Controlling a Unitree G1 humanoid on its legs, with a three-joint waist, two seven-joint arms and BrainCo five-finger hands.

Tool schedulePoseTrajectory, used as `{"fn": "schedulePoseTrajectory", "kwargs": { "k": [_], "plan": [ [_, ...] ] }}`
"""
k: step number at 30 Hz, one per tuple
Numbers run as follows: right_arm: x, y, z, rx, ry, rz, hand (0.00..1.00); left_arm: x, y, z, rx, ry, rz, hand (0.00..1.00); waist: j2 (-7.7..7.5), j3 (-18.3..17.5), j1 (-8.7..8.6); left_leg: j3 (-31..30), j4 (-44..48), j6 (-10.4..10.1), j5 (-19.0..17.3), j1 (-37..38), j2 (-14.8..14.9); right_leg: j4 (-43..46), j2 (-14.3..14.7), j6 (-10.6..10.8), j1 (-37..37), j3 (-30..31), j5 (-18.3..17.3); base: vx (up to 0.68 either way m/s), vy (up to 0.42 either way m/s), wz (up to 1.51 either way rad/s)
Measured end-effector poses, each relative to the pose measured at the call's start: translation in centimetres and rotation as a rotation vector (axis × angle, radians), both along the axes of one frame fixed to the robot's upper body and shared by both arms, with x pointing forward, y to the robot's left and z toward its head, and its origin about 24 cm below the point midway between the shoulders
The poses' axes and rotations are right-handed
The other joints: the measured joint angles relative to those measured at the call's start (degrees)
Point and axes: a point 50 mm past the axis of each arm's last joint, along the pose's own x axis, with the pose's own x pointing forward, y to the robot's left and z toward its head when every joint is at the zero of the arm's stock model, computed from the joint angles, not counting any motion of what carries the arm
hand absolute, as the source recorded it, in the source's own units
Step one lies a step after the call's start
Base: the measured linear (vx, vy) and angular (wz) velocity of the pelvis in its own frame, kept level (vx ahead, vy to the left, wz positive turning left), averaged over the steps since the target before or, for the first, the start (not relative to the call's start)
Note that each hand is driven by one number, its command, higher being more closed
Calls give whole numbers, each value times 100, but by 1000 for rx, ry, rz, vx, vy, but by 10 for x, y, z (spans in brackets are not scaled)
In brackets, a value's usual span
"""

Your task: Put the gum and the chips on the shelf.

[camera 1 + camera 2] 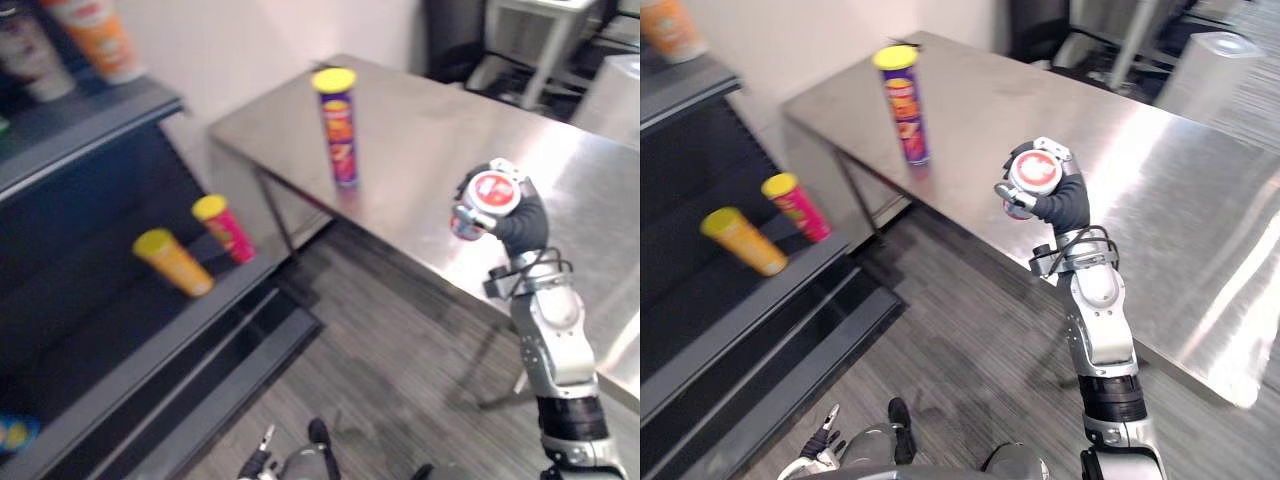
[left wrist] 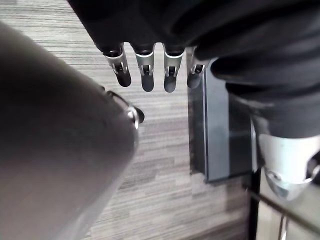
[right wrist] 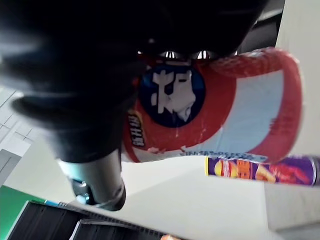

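Note:
My right hand [image 1: 522, 226] is raised over the near edge of the steel table [image 1: 430, 130], its fingers curled round a red and white gum tub [image 1: 492, 190] whose round lid faces up. The right wrist view shows the tub [image 3: 225, 110] lying across the palm. A tall purple chips can [image 1: 339, 125] with a yellow lid stands upright on the table's left part, well apart from that hand. The dark shelf [image 1: 185, 333] stands to the left. My left hand [image 2: 146, 70] hangs low over the floor with straight fingers and nothing in it.
On the lower shelf board an orange can [image 1: 175, 262] and a pink can [image 1: 225, 228] stand upright, both with yellow lids. Cups [image 1: 95, 35] stand on the upper shelf. A strip of grey plank floor [image 1: 400, 370] separates shelf and table. Furniture stands behind the table at the back right.

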Motion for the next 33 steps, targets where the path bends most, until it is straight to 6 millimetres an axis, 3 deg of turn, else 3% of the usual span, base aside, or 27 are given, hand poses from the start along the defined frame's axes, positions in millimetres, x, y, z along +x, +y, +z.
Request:
{"fn": "schedulePoseTrajectory", "kwargs": {
  "k": [1, 2, 3, 6, 8, 9, 12, 16, 19, 33],
  "plan": [
    [0, 0, -1, 6, 4, -3, 100, -1, 2, 0, -3, 2, 16, 0, -29, 17, 36, 187, 480, 25, -465, -31, 46, 47, -74, -1, 0, -126, -1, -130, -63, 114],
    [0, 0, -3, 15, 13, -5, 100, -6, 5, -1, 1, 12, 26, 0, -141, 41, 52, 504, 1260, 120, -1237, 42, 137, 121, -255, 10, 108, -364, 8, -77, -60, 107],
    [-1, -2, -4, 19, 14, -12, 100, -10, 5, -1, -3, 20, 39, 0, -131, 37, 0, 680, 1634, -93, -1553, 190, 246, 138, -382, 58, 226, -594, 53, -112, -18, 108],
    [-6, -18, -11, 33, 33, -80, 100, -18, -2, -5, -24, 50, 39, 0, 69, -67, -61, 663, 1468, -621, -1920, 394, 413, 128, -471, 167, 269, -1040, 266, -68, 116, 89],
    [-10, -27, -17, 56, 54, -126, 100, -19, 1, -5, -15, 62, 33, 0, 100, -99, -83, 825, 1029, -516, -2094, 399, 255, 132, -558, 237, 218, -1197, 420, -75, 268, 57],
    [-12, -30, -22, 64, 71, -145, 100, -19, 5, -5, 0, 66, 30, 0, -29, -86, -107, 792, 741, -453, -1970, 424, 48, 62, -647, 273, 192, -1240, 604, -49, 282, 53],
    [-12, -28, -22, 57, 69, -175, 100, -20, 12, -4, 41, 86, 1, 0, -132, -105, -115, 698, 250, -170, -1664, 562, -352, -290, -713, 376, 197, -1130, 1048, 8, 252, 32],
    [-10, -23, -26, 77, 76, -208, 100, -20, 14, -3, 47, 89, 3, 0, -172, -96, -8, 682, 41, -38, -1578, 652, -572, -565, -735, 405, 206, -800, 1349, 22, 174, 10],
    [-9, -19, -26, 72, 78, -191, 100, -24, 14, -4, 48, 96, 8, 0, -201, -91, 7, 707, -291, 2, -1453, 839, -662, -621, -720, 421, 211, -613, 1370, 13, 33, -7],
    [-12, -10, -41, 21, 142, -106, 100, -27, 13, -4, 32, 75, 18, 0, -202, -89, 70, 657, -544, -99, -1206, 888, -482, -895, -344, 422, 212, -474, 1368, 29, -52, -2]
  ]
}}
